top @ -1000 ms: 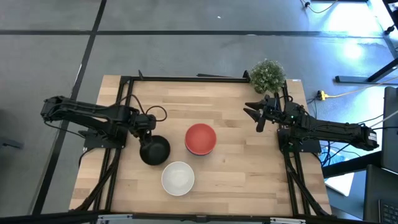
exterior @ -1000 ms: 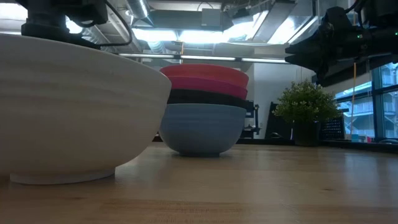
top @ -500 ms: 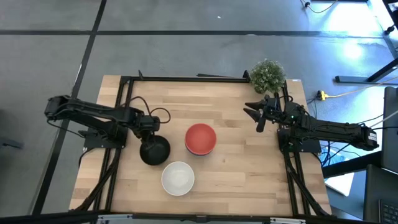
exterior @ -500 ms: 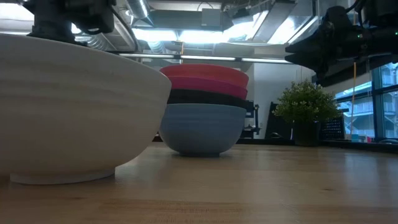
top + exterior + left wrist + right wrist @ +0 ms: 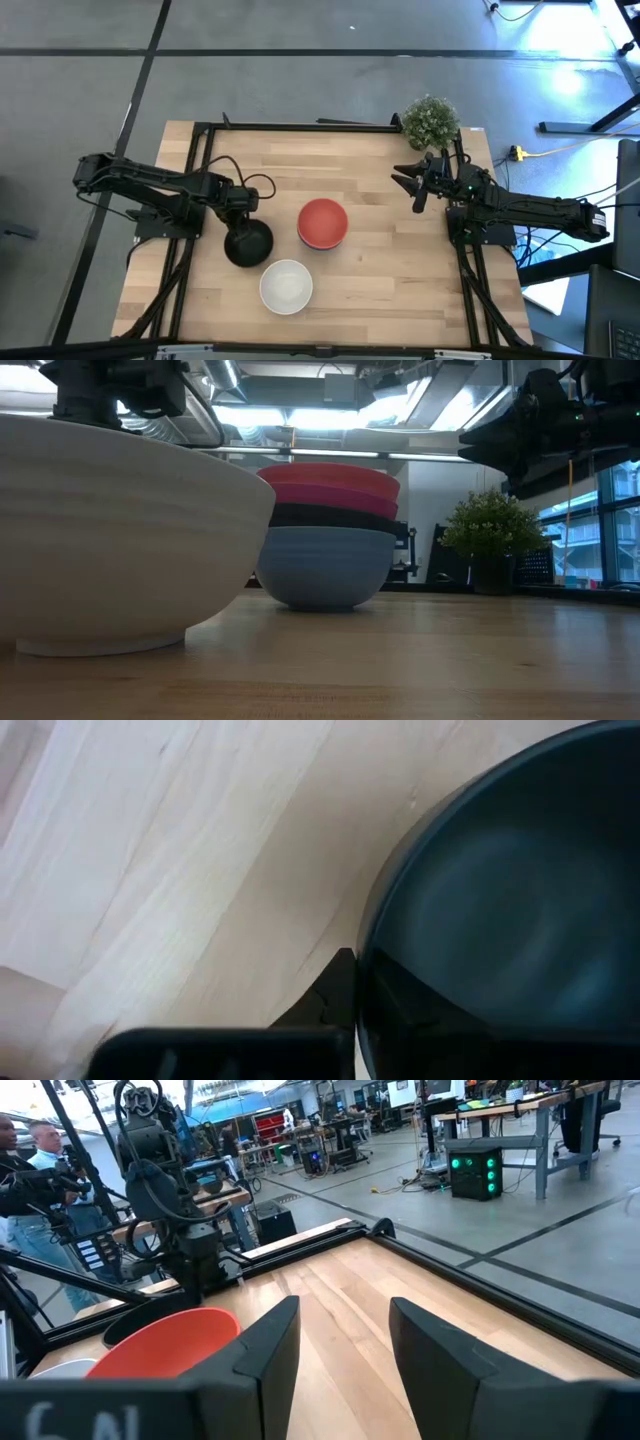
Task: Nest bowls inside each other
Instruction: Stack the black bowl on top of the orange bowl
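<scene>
A black bowl [image 5: 249, 243] stands upright on the wooden table [image 5: 380, 270], left of centre. My left gripper [image 5: 241, 207] is at its far rim and shut on it. A stack of nested bowls stands at the centre: red [image 5: 330, 475] on top, then pink [image 5: 335, 495], black [image 5: 330, 515] and blue [image 5: 325, 565] at the bottom. From above only the red bowl [image 5: 322, 222] shows. A white bowl [image 5: 286, 286] sits alone near the front. My right gripper [image 5: 412, 186] hovers open near the right far side, over bare wood. My left gripper holds the black bowl's rim [image 5: 366, 935] on the side toward the table's far left. One finger [image 5: 328, 1003] is outside the wall and the other is inside the hollow. The fingers come from above, pointing down. The bowl rests on the table.
A small green potted plant [image 5: 430, 120] stands at the far right corner, just behind my right gripper. A black frame [image 5: 300, 126] runs along the table's far and side edges. People [image 5: 30, 1170] stand in the room beyond the table. Bare wood lies to the right of the bowls.
My left gripper has shifted slightly toward the table's right, onto the black bowl's rim, and has shut there. The bowl has stayed where it was.
</scene>
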Controlling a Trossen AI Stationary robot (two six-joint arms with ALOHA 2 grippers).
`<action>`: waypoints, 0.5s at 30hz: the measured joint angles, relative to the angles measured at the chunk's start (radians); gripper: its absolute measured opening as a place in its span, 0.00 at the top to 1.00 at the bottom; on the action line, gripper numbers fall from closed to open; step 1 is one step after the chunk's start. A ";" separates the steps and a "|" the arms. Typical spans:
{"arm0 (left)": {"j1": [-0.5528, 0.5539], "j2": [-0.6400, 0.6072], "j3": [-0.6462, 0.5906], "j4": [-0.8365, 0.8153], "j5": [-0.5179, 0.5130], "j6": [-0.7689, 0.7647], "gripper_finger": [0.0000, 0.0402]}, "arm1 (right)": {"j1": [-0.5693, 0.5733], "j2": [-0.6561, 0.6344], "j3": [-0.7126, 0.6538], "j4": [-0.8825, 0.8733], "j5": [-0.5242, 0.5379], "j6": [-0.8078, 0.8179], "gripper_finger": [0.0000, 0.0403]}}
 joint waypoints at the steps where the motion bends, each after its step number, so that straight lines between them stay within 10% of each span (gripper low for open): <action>1: 0.000 0.000 0.000 0.000 -0.004 0.001 0.99 | 0.000 0.000 0.000 0.000 0.000 0.000 0.61; 15: 0.088 -0.068 0.000 0.075 -0.026 0.068 1.00 | 0.000 0.000 0.000 0.001 0.000 0.026 0.61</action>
